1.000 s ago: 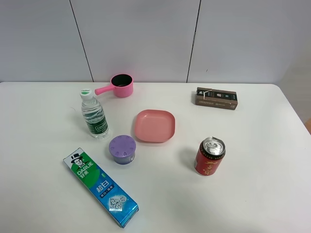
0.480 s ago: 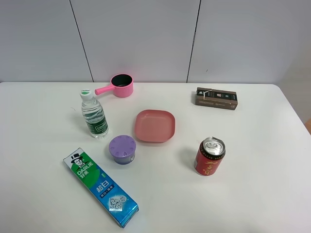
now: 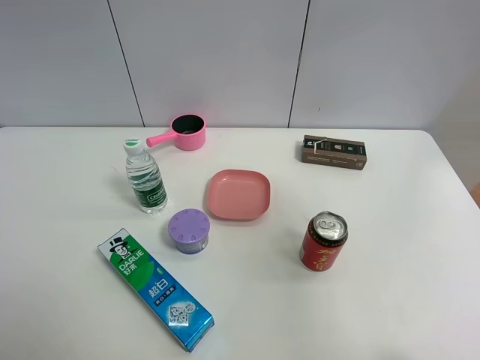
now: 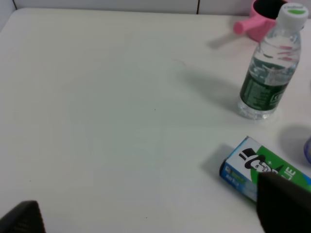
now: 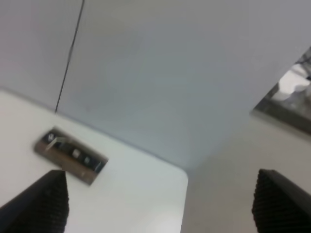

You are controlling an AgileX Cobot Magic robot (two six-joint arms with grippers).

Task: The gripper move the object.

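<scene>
You get no visible change from the high camera. Across all three looks, the small clear plastic water bottle with the green label [image 3: 145, 180] shows no shift you could call, and neither does anything around it. The wrist cameras give you only this one moment, so any movement there can't be judged.

- water bottle [image 3: 145, 178] [image 4: 270, 68]: small, clear plastic, dark green label round lower body, white cap with green top
- upright on white table, cap on, untouched
- water level near shoulder
- left gripper [image 4: 150, 213]: only two dark finger tips show at the frame edge, spread wide, nothing between them
- bottle ahead of those jaws, off toward one finger's side, well apart from both
</scene>
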